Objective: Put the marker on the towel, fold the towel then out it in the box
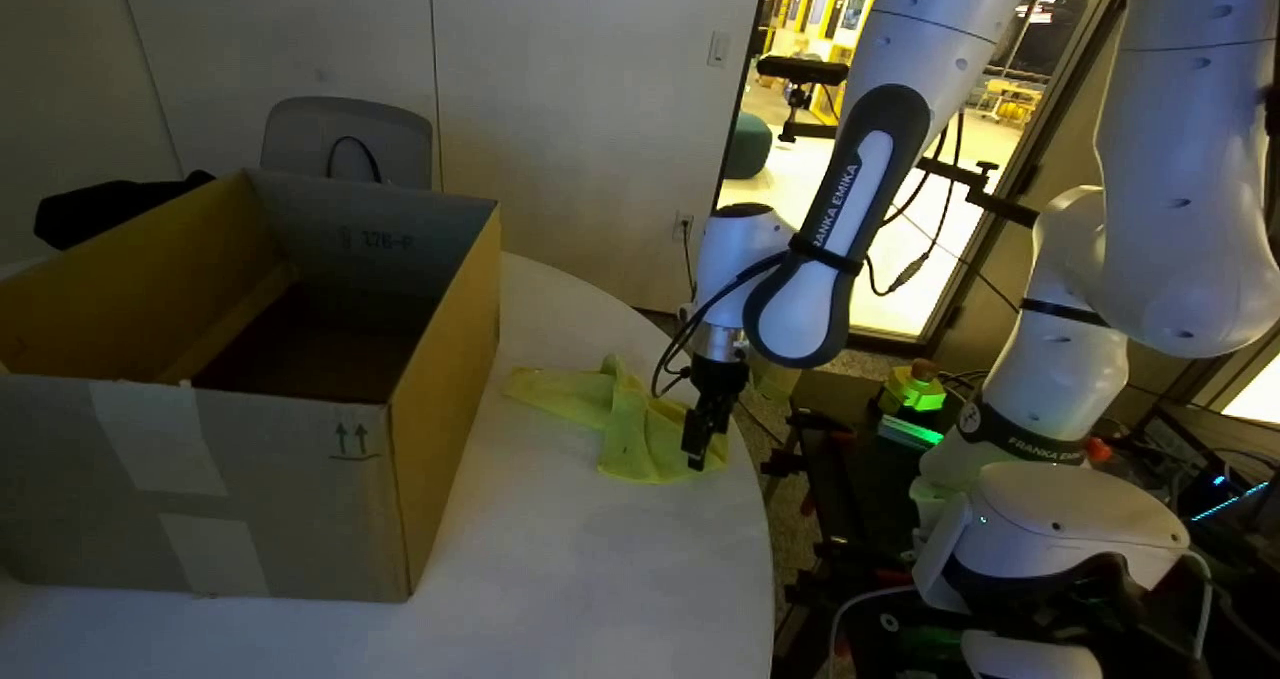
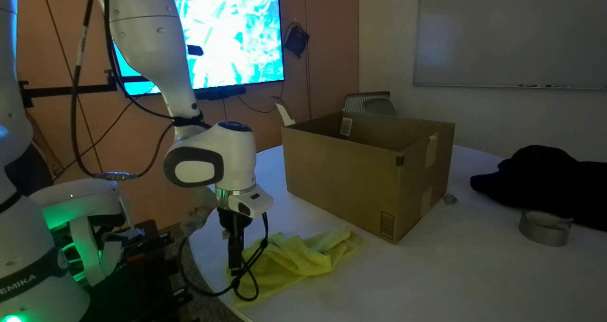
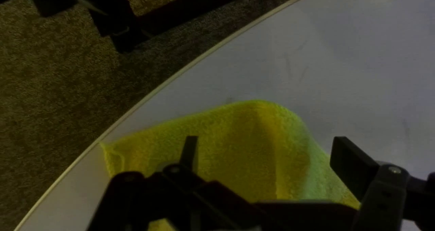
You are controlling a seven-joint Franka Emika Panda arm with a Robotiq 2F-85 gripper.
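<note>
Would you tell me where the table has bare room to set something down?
One bare patch of table lies between the towel, box and tape roll; another patch, on the towel's opposite side, between box and curved table edge. It's crowded where the pincer is over the towel, and where the towel's end lies close to the box.
</note>
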